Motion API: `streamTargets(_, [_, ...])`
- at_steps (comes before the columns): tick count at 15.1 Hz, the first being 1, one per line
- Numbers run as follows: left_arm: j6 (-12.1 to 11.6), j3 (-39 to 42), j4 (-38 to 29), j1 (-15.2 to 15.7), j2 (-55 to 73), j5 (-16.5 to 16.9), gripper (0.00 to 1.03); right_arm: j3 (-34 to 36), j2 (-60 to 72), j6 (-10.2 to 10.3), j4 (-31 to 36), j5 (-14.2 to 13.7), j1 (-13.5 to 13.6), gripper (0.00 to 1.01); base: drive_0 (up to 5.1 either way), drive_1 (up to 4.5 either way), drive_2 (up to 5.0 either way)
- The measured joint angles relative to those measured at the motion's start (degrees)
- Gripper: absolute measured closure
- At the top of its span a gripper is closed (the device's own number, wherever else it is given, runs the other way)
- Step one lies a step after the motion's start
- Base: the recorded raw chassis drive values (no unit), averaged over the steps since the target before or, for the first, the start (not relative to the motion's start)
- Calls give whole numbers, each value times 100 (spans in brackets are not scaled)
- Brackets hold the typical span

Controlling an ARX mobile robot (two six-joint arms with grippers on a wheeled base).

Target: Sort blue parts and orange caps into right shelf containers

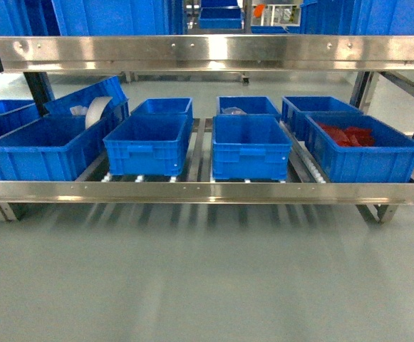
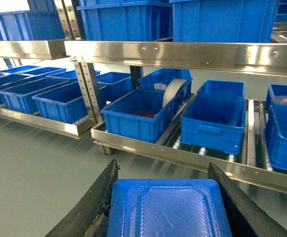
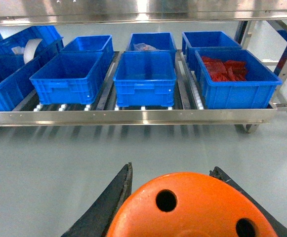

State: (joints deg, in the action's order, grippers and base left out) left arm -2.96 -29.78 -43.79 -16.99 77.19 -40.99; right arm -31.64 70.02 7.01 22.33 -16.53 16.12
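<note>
Closest to you, your right end effector (image 3: 183, 207) is clamped on an orange cap (image 3: 192, 210), its dark fingers (image 3: 108, 202) pressed against both sides of the rounded orange top with its dark holes. Your left end effector (image 2: 165, 207) likewise grips a blue part (image 2: 168, 210), a flat ridged plastic piece filling the gap between its two fingers. Both hang above the grey floor (image 1: 207, 278), short of the right shelf (image 1: 207, 191). Beyond the shelf's front rail, blue containers (image 1: 251, 146) sit in rows on the white roller tracks. Just behind the rail's right end, one container (image 1: 363, 151) holds red pieces (image 1: 349, 135). Behind the rail's left end, a larger crate (image 1: 39, 146) sits with another blue crate (image 1: 85, 100) tilted behind it, and a white roll (image 1: 96, 110) leans there. Further back from the rail, a second row of containers stands; one of them holds a pale bag (image 1: 234, 111). Above the rail, an upper steel beam (image 1: 207, 51) carries more blue crates.
</note>
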Motion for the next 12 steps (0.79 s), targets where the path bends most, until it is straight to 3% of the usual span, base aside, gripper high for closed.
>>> streamTargets(12, [0, 0, 7, 0, 2, 7, 62, 0, 2, 0, -4, 2, -2, 59, 7, 405, -392])
